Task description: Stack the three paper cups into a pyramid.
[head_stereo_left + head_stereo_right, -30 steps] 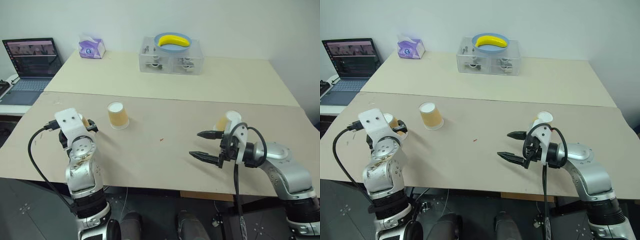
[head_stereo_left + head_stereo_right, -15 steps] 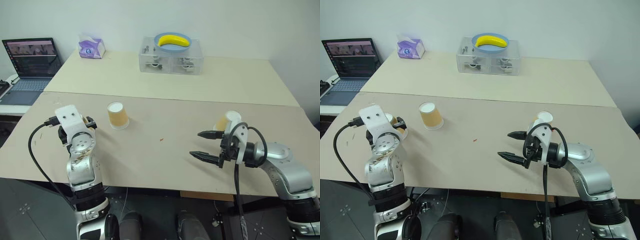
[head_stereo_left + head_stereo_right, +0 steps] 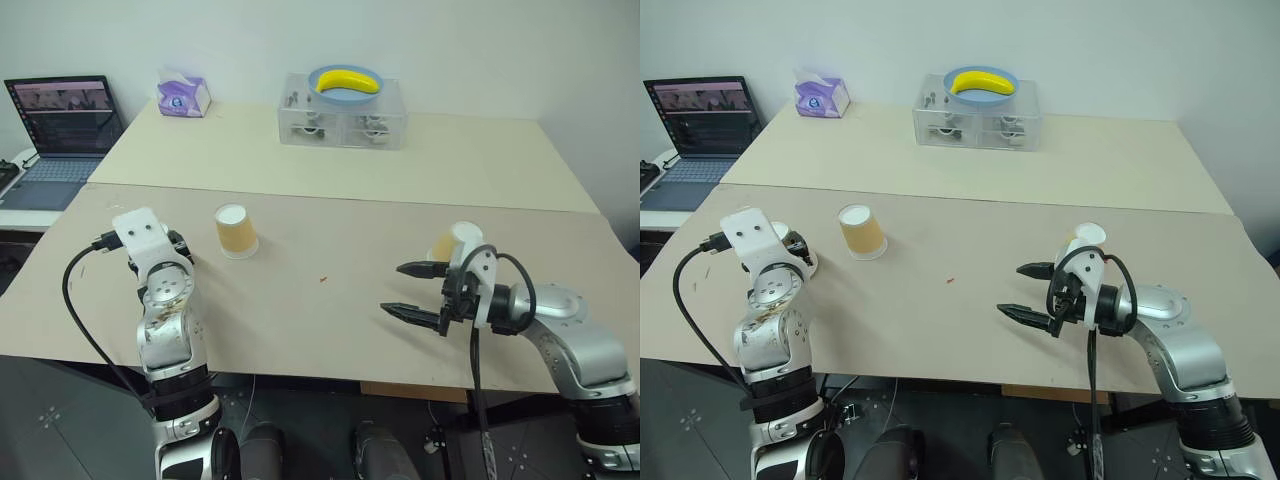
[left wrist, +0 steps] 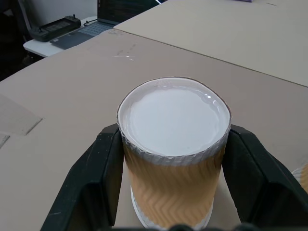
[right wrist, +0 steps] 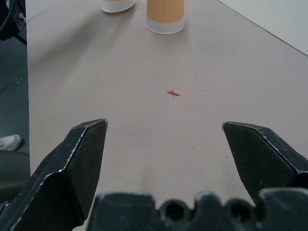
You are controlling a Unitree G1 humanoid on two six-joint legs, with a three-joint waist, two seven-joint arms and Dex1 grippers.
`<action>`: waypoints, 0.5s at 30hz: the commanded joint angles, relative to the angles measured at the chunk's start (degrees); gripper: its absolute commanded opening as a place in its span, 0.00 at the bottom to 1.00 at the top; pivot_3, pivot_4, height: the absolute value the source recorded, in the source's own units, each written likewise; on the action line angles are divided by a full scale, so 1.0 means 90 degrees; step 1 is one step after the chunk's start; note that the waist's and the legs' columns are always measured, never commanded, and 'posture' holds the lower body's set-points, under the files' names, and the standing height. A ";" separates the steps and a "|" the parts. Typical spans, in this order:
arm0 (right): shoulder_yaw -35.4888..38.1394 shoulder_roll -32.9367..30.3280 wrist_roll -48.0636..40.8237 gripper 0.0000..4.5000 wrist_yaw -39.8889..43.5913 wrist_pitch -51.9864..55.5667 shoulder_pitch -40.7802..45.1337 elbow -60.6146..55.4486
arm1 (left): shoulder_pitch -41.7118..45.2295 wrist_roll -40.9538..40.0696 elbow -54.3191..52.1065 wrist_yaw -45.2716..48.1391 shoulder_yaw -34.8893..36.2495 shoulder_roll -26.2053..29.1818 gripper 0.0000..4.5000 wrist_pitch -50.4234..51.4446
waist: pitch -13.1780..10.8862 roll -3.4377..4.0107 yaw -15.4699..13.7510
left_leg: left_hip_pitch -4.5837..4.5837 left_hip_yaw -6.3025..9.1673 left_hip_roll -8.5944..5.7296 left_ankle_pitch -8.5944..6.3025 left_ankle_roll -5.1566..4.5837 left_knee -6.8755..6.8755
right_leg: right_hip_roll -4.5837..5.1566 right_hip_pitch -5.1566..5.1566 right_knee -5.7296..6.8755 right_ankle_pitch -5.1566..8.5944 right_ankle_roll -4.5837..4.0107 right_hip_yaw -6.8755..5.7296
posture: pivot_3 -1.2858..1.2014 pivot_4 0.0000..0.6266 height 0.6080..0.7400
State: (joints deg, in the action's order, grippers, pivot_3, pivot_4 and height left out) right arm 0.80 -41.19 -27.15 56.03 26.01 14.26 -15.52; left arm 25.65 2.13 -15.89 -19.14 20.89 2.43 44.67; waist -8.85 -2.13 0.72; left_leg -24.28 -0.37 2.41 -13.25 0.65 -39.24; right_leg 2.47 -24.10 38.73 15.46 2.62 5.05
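Tan corrugated paper sits between our left gripper's (image 4: 168,192) black fingers (image 4: 96,183) — closed on the leftmost cup (image 4: 173,159), which stands upside down at the near table's (image 3: 330,330) left edge. So we judge the first pick is in hand. Next comes a straight lift and a carry toward the middle cup (image 3: 236,231), also inverted, to set a base pair side by side. We count three cups: the third (image 3: 452,242) stands just behind our right gripper (image 3: 421,291), whose jaws gape wide and empty short of a small red mark (image 5: 173,94).
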 commanded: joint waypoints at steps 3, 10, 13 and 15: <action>0.0212 -0.0119 -0.0016 1.00 0.0016 -0.0061 -0.0013 -0.0094 | 0.0175 0.0126 -0.0132 0.0019 -0.0238 0.0184 0.55 -0.0254 | 0.0000 0.0000 -0.0001 | 0.0000 0.0000 0.0000 0.0000 0.0000 0.0000 | 0.0000 0.0000 0.0000 0.0000 0.0000 0.0000 | 0.52 0.24 0.65; 0.0211 -0.0209 -0.0024 1.00 0.0091 -0.0058 0.0038 0.0035 | 0.1134 0.0283 -0.0379 0.0465 -0.0750 0.0951 0.55 -0.1505 | -0.0001 -0.0002 -0.0007 | -0.0002 0.0001 -0.0001 0.0001 0.0001 0.0000 | 0.0001 0.0000 0.0000 0.0000 0.0000 -0.0001 | 0.52 0.24 0.65; 0.0217 -0.0226 -0.0010 1.00 0.0118 -0.0080 0.0091 0.0144 | 0.1722 -0.0114 -0.0157 0.1084 -0.0952 0.1089 0.55 -0.1940 | -0.0001 -0.0002 -0.0012 | -0.0003 0.0000 -0.0002 0.0001 0.0001 0.0000 | 0.0002 0.0003 -0.0007 0.0000 0.0000 -0.0002 | 0.52 0.24 0.65; 0.0235 -0.0240 -0.0036 1.00 0.0136 -0.0060 0.0063 0.0136 | 0.1955 -0.0600 0.0039 0.1816 -0.1202 0.1051 0.55 -0.1941 | -0.0001 -0.0001 -0.0019 | -0.0003 0.0000 -0.0003 0.0001 0.0001 0.0000 | 0.0003 0.0002 -0.0008 0.0000 0.0000 -0.0002 | 0.52 0.24 0.65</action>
State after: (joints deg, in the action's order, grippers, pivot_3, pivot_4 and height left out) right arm 0.82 -42.44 -27.08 56.92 26.01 14.45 -13.22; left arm 41.91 0.58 -16.45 -8.64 12.77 12.00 28.25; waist -8.85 -2.14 0.55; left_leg -24.32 -0.37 2.38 -13.25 0.66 -39.24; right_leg 2.51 -24.08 38.66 15.46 2.62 5.03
